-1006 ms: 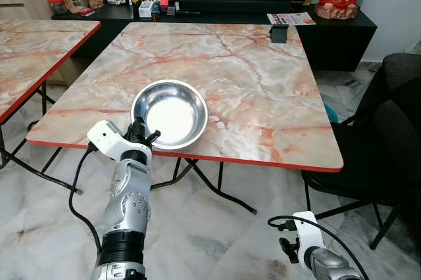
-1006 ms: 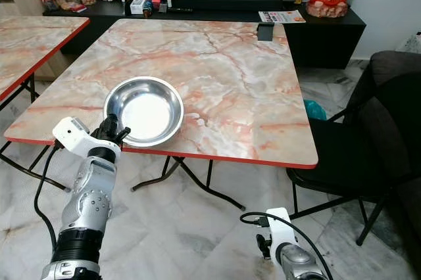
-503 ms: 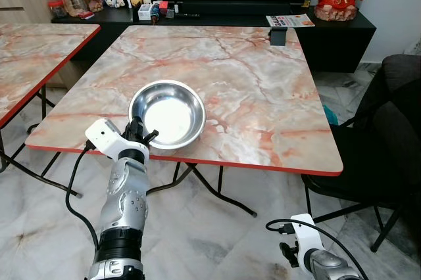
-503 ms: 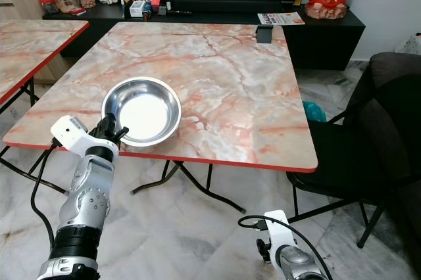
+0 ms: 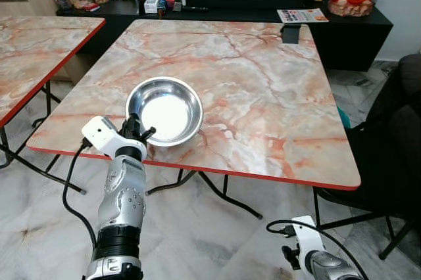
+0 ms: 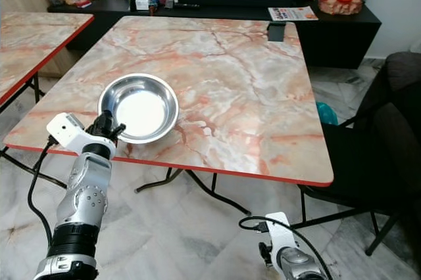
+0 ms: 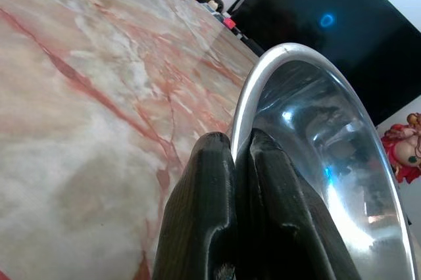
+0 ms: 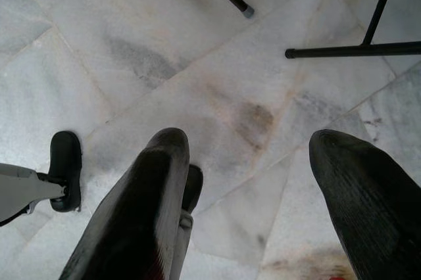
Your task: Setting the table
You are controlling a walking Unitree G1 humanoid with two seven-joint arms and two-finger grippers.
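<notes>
A shiny steel bowl (image 5: 164, 110) is held up above the marble table (image 5: 263, 83) near its front left edge. My left gripper (image 5: 137, 130) is shut on the bowl's near rim, one finger inside and one outside. In the left wrist view the fingers (image 7: 210, 181) pinch the rim of the bowl (image 7: 316, 135) above the tabletop. My right arm (image 5: 309, 263) hangs low, and the right gripper (image 8: 247, 145) is open over the floor with nothing in it.
A second marble table (image 5: 33, 50) stands at the left and a black chair (image 5: 395, 135) at the right. A small black object (image 5: 290, 33) sits at the table's far edge. Behind is a black cabinet (image 5: 263, 14) with jars and figurines. Folding table legs stand below.
The camera has shifted, so the whole scene sits differently. The bowl, still held by my left gripper, is now a little further in from the table's front edge.
</notes>
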